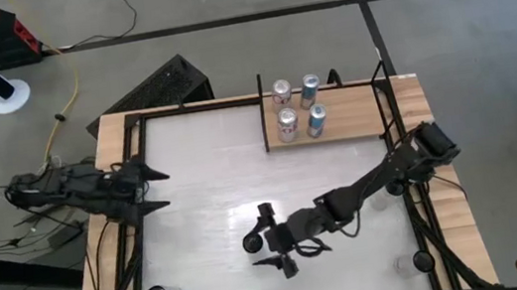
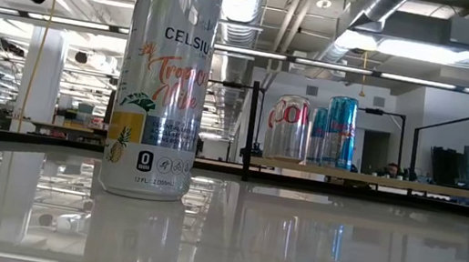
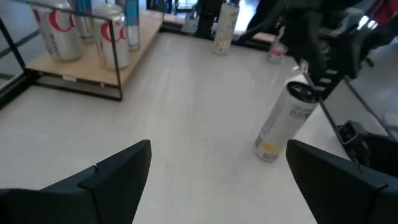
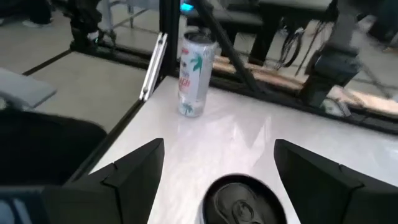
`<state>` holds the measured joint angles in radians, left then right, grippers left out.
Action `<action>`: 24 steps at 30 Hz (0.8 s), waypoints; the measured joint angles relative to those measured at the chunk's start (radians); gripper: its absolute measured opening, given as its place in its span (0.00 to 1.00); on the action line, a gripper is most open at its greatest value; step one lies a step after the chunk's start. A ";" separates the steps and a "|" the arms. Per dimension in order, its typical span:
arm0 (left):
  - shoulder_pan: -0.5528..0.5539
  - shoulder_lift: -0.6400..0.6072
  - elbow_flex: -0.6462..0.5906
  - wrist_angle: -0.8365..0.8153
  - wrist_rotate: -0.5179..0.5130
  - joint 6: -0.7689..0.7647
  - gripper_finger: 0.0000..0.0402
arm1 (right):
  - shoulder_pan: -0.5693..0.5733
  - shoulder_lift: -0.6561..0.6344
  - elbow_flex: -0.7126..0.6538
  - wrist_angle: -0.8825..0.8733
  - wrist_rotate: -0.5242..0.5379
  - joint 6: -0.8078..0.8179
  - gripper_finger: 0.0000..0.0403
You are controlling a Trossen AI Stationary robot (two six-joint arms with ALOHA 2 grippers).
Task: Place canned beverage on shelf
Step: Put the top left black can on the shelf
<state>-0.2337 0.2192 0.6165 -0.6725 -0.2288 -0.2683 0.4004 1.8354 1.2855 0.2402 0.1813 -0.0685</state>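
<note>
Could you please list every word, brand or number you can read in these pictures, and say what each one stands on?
"CELSIUS": top of the tall can nearest the low camera.
"Tropical Vibe", in script and partly guessed: same can, below the brand.
"0": small badge near that can's base; the print around it is too small to read.
Red script on the silver can on the shelf: too blurred to read.
The wrist views' can labels are unreadable.

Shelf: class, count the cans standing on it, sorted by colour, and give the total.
Silver cans with red lettering: 2
Blue cans: 2
Total on the shelf: 4
</note>
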 joint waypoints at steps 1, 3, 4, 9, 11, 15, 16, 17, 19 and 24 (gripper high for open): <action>0.000 -0.026 -0.012 0.000 0.005 0.002 0.89 | -0.008 0.004 0.005 -0.004 -0.019 0.004 0.81; 0.000 -0.070 -0.026 0.010 0.014 0.002 0.89 | -0.022 0.006 0.006 -0.015 -0.045 0.014 0.81; 0.000 -0.091 -0.030 0.023 0.016 0.004 0.89 | -0.030 0.004 0.006 -0.023 -0.052 0.021 0.81; 0.000 -0.179 -0.054 0.037 0.012 0.009 0.89 | -0.054 0.004 0.006 -0.103 -0.078 0.063 0.81; 0.000 -0.208 -0.063 0.042 0.006 0.004 0.89 | -0.064 0.004 0.006 -0.113 -0.107 0.068 0.81; 0.000 -0.216 -0.067 0.043 0.003 0.003 0.89 | -0.063 0.004 0.002 -0.119 -0.128 0.068 0.81; 0.000 -0.215 -0.067 0.042 0.002 0.003 0.89 | -0.062 0.004 0.001 -0.119 -0.134 0.068 0.81; 0.000 -0.215 -0.067 0.042 -0.002 0.003 0.89 | -0.061 0.004 0.001 -0.118 -0.135 0.068 0.81; 0.000 -0.215 -0.067 0.041 -0.011 0.001 0.89 | -0.061 0.003 0.002 -0.130 -0.135 0.068 0.81; 0.000 -0.215 -0.067 0.038 -0.014 -0.001 0.89 | -0.070 0.035 0.004 -0.105 -0.131 0.064 0.81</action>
<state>-0.2337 0.0046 0.5499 -0.6346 -0.2426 -0.2697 0.3305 1.8700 1.2892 0.1356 0.0505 -0.0042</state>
